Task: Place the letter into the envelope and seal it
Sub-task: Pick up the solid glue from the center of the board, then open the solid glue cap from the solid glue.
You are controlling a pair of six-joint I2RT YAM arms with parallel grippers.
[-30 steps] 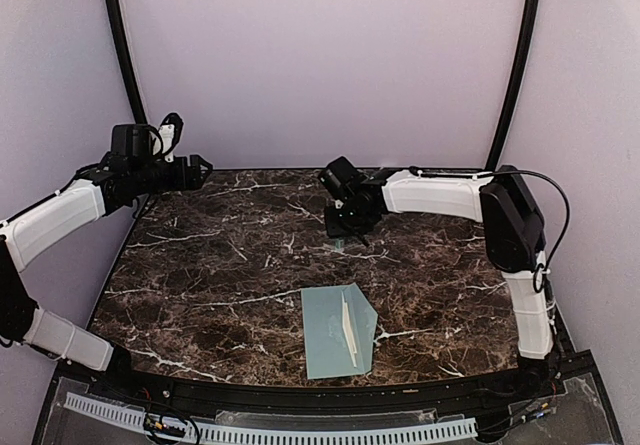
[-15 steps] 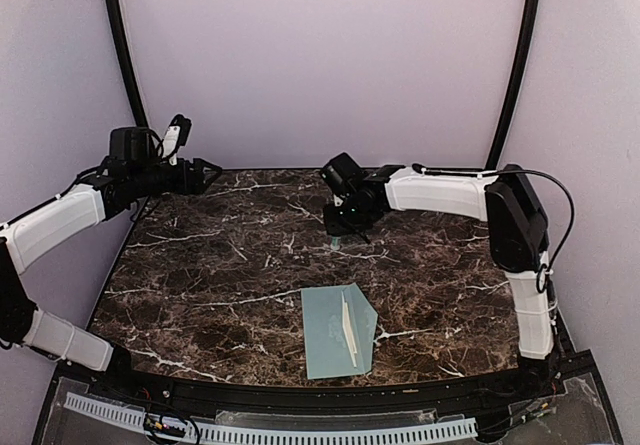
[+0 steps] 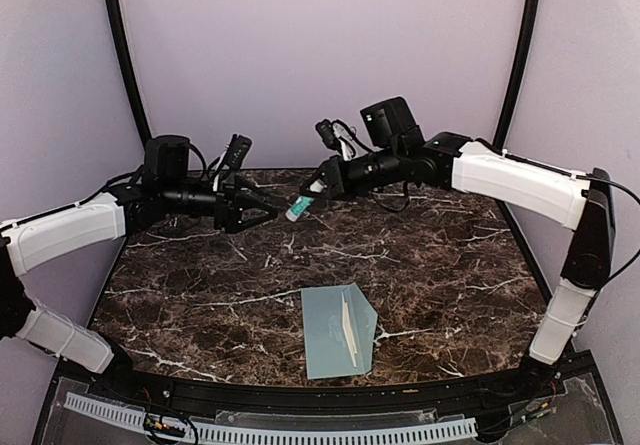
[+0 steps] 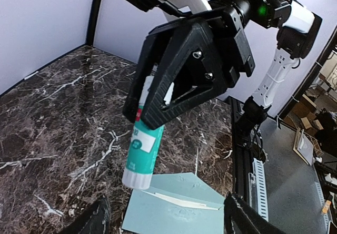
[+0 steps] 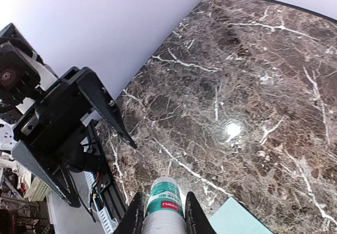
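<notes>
**Top view:** envelope was seen flat on marble table near front edge, pointed flap open toward right, thin white strip showing inside. Glue stick was gripped by right gripper, raised over far half of table, well apart from envelope. Left gripper was seen just beside glue stick, jaws spread wide, nothing held.

**Left wrist view:** glue stick was shown clamped in right gripper, white end down, envelope below.

**Right wrist view:** glue stick was seen between own fingers, left gripper facing it.
</notes>
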